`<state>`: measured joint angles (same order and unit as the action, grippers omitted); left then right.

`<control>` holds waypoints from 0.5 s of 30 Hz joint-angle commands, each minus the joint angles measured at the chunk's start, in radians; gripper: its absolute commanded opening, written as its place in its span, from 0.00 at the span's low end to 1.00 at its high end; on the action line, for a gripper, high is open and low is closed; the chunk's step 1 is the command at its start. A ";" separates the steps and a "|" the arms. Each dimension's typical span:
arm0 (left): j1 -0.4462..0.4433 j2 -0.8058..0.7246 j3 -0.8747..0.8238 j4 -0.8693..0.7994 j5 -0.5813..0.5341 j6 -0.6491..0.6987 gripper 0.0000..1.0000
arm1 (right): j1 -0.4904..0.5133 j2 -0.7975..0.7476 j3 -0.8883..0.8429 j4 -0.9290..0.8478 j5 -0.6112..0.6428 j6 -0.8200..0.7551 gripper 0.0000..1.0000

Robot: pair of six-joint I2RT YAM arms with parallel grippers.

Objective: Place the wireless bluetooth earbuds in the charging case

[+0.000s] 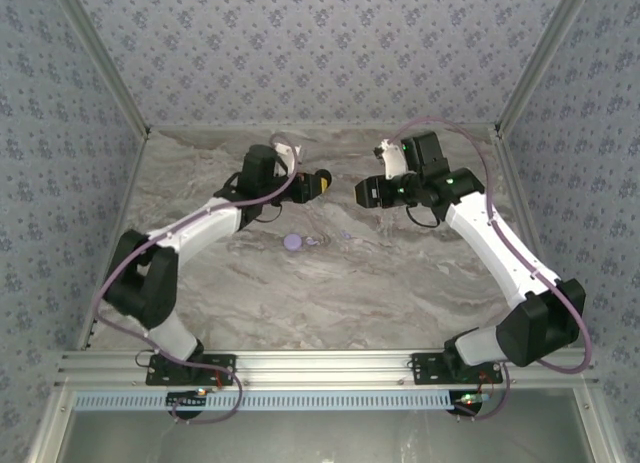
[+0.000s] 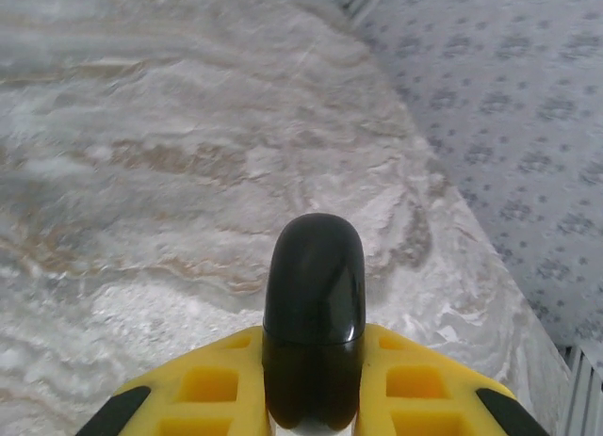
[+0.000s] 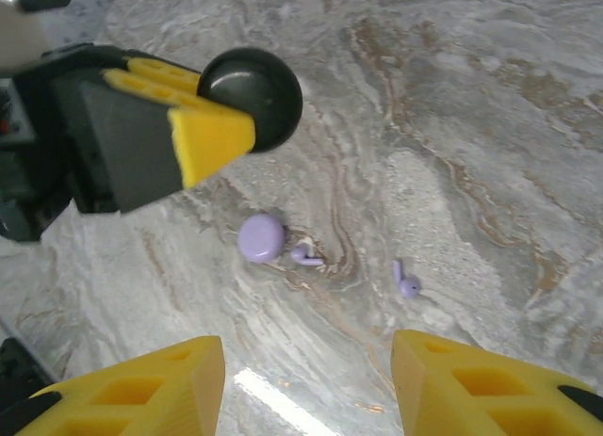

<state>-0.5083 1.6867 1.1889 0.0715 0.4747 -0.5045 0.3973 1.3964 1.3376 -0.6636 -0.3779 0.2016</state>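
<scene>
The left gripper [image 2: 314,353] pinched a black round object [image 2: 315,295]. The right gripper [image 3: 306,389], fingers spread, needed centring squarely over the earbud [image 3: 306,256] beside the charging case [image 3: 261,237].

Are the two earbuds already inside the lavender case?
No, one earbud lies on the table close beside the case, the other earbud farther off.

Two earbuds [image 3: 306,257], both lavender, the second earbud [image 3: 406,283] lying at three o'clock from the first. One charging case [image 3: 261,237], round and lavender, at nine o'clock of the nearer earbud. One black round object [image 3: 254,97]. Two grippers: left gripper [image 1: 308,184] and right gripper [image 3: 306,389]. One marbled table [image 3: 499,125].
</scene>
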 commanded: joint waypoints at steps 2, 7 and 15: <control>0.049 0.128 0.129 -0.163 0.026 -0.089 0.17 | -0.007 -0.023 -0.027 -0.014 0.049 0.017 0.52; 0.073 0.258 0.254 -0.225 0.044 -0.075 0.18 | -0.009 -0.024 -0.040 -0.021 0.060 0.022 0.52; 0.108 0.464 0.454 -0.298 0.074 -0.076 0.18 | -0.009 -0.023 -0.060 -0.026 0.051 0.028 0.52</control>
<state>-0.4141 2.1033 1.5646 -0.1726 0.5133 -0.5743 0.3939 1.3956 1.2873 -0.6701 -0.3355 0.2173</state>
